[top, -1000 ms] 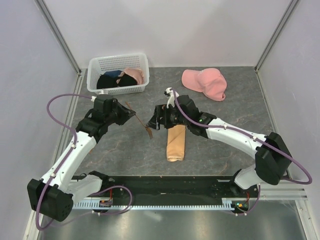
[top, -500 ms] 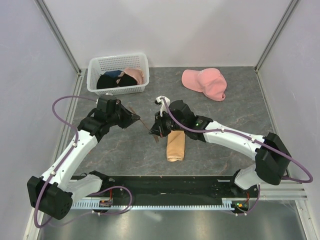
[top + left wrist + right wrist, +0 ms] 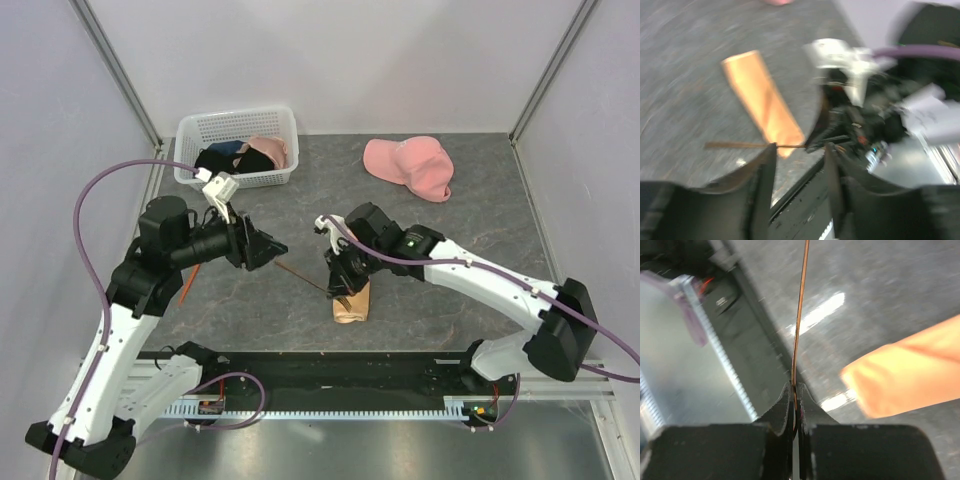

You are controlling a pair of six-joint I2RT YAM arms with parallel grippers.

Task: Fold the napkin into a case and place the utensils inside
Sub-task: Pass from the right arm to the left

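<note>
Basket (image 3: 236, 120) with clothes (image 3: 228, 160), utensil (image 3: 800, 315) in right hand (image 3: 795, 407)

My left hand (image 3: 799, 160) and right hand (image 3: 794, 392) were black, on white-and-black arms (image 3: 480, 275). The wooden utensil (image 3: 800, 315) was a thin brown, the napkin (image 3: 350, 300) shiny peach-tan, the desk (image 3: 450, 220) mottled dark grey. The cap (image 3: 408, 165) was pink; the basket (image 3: 237, 128) was white latticework, with black and pink clothes (image 3: 225, 160) inside it.
</note>
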